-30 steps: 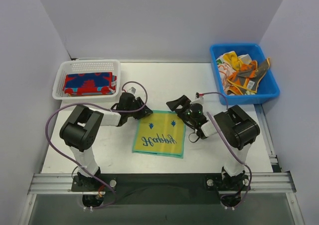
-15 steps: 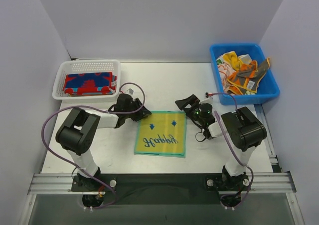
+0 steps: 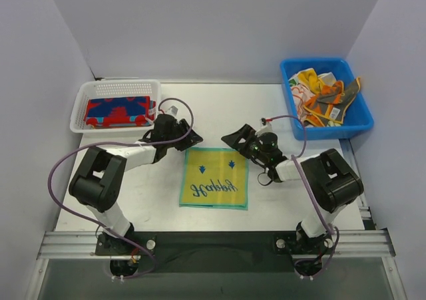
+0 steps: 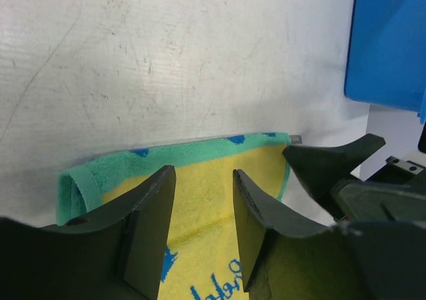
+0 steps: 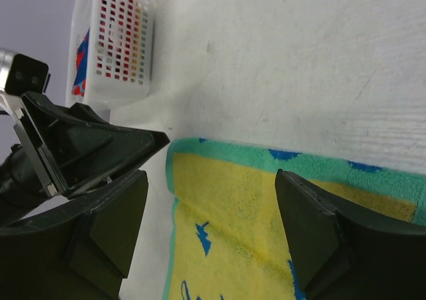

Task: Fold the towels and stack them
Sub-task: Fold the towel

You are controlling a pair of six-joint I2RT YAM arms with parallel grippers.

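Note:
A yellow towel (image 3: 214, 178) with a teal border and blue lettering lies flat in the middle of the table. My left gripper (image 3: 189, 140) is open and empty just above its far left corner. My right gripper (image 3: 233, 139) is open and empty above its far right corner. In the left wrist view the left gripper (image 4: 203, 203) frames the yellow towel (image 4: 200, 180). In the right wrist view the right gripper (image 5: 213, 217) spans the same towel (image 5: 253, 207) wide open. A folded red-and-blue towel (image 3: 117, 111) lies in the white basket (image 3: 120, 87). Several crumpled towels (image 3: 321, 99) fill the blue bin (image 3: 356, 117).
The white mesh basket stands at the far left and also shows in the right wrist view (image 5: 123, 44). The blue bin stands at the far right and shows in the left wrist view (image 4: 393, 40). Purple cables loop over both arms. White walls close in three sides.
The left gripper has shifted a little toward the far edge of the yellow towel, and the left arm's elbow has swung left. The towel lies slightly straighter.

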